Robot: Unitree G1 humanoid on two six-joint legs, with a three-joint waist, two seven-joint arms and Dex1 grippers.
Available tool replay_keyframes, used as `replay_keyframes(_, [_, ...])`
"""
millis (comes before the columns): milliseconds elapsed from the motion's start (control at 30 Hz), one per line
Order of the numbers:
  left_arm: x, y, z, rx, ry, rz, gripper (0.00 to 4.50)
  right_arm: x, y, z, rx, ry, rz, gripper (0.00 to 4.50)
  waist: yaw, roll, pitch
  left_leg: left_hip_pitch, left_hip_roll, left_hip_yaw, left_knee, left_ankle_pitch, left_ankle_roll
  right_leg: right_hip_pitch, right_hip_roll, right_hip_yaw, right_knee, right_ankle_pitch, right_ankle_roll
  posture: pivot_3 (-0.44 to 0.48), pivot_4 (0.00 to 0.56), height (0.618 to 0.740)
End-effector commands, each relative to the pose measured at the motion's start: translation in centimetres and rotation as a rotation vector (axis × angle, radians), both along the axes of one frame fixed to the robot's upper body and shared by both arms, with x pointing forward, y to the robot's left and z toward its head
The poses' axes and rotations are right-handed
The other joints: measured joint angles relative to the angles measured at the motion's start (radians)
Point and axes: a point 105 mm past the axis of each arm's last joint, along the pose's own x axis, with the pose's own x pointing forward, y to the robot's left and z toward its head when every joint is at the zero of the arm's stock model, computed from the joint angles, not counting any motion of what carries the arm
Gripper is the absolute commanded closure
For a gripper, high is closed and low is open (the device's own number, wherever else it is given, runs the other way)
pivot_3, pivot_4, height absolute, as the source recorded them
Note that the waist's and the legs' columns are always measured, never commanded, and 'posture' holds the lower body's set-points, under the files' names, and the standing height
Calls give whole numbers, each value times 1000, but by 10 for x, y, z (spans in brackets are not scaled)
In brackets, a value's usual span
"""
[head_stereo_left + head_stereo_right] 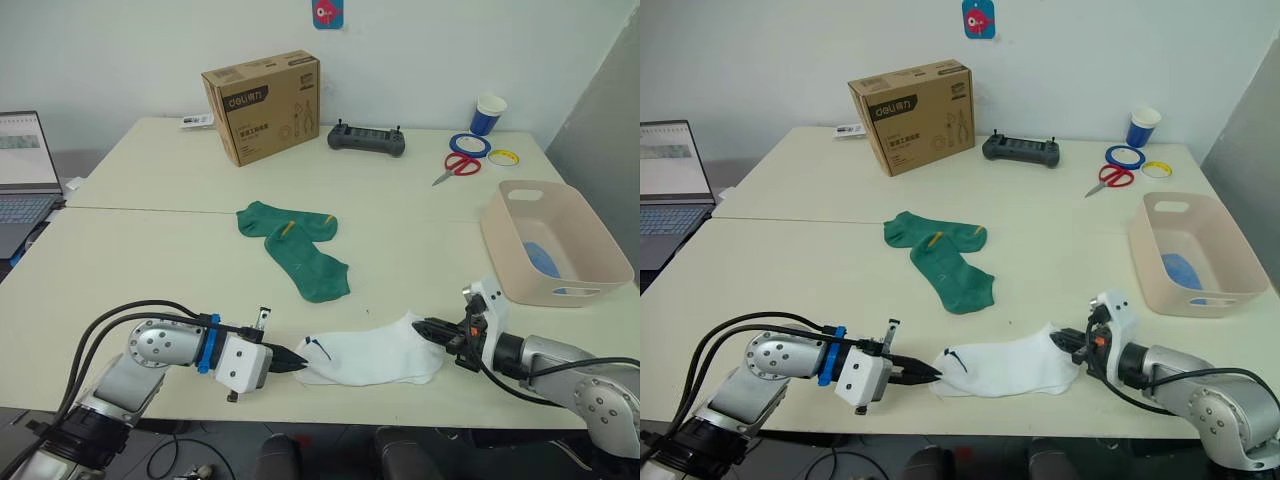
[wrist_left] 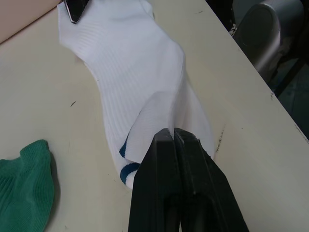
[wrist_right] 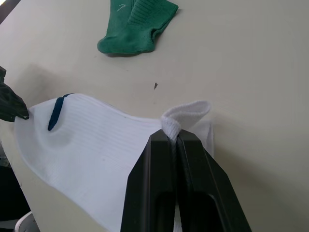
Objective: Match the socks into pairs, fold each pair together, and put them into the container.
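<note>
Fold stage, white pair: both grippers grip opposite ends of the white socks, which lie flat near the table's front edge.

1. Left gripper: fingers clenched on the toe end, at 9 o'clock of the socks. The left wrist view shows the fabric bunched up between the closed tips.
2. Right gripper: fingers clenched on the cuff end, at 3 o'clock of the socks. The right wrist view shows a fold of cuff caught in the tips.
3. Whether one white sock or two stacked ones lie here cannot be told with certainty; the layered cuff suggests two.

Recommended procedure for the fold:
- Confirm that each grip holds every layer. A grip on the top layer alone would probably peel the pair apart on lifting.
- Raise one end only slightly and carry it over toward the other end. Keep the opposite end pinned low against the table.
- Avoid pulling the two ends apart; tension would likely stretch the fabric or slip it from the tips.
- Lay edges in line before releasing.

Other items:
- The green socks lie overlapping at 12 o'clock of the white ones, well apart from them and unfolded.
- The container stands at 2 o'clock, with something blue already inside.

The fold should stay clear of the table's front edge, since the socks lie close to it.
</note>
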Motion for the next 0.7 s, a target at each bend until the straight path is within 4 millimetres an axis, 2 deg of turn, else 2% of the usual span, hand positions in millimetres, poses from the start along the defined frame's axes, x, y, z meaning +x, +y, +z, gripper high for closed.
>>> replay_keyframes(33, [4, 0, 17, -53, -61, 7, 4500, -1, -5, 11, 5, -37, 3, 4472, 0, 0, 0, 0, 0, 0, 0, 0, 0, 0, 0, 0, 0, 0, 0, 0, 150, 740])
replay_keyframes(100, [4, 0, 21, -60, -68, 9, 4500, -1, -7, 13, 9, -36, 2, 4472, 0, 0, 0, 0, 0, 0, 0, 0, 0, 0, 0, 0, 0, 0, 0, 0, 150, 740])
replay_keyframes(267, [3, 11, 15, 5, -84, -13, 4500, -1, -7, 12, 7, -35, 8, 4472, 0, 0, 0, 0, 0, 0, 0, 0, 0, 0, 0, 0, 0, 0, 0, 0, 150, 740])
replay_keyframes(400, [7, 10, 16, -7, -94, -3, 4500, 1, -5, 11, 15, -36, 5, 4472, 0, 0, 0, 0, 0, 0, 0, 0, 0, 0, 0, 0, 0, 0, 0, 0, 150, 740])
replay_keyframes(700, [4, 3, 2, 4, -71, 4, 4500, -1, -3, 3, 14, -18, -9, 4472, 0, 0, 0, 0, 0, 0, 0, 0, 0, 0, 0, 0, 0, 0, 1, 0, 150, 740])
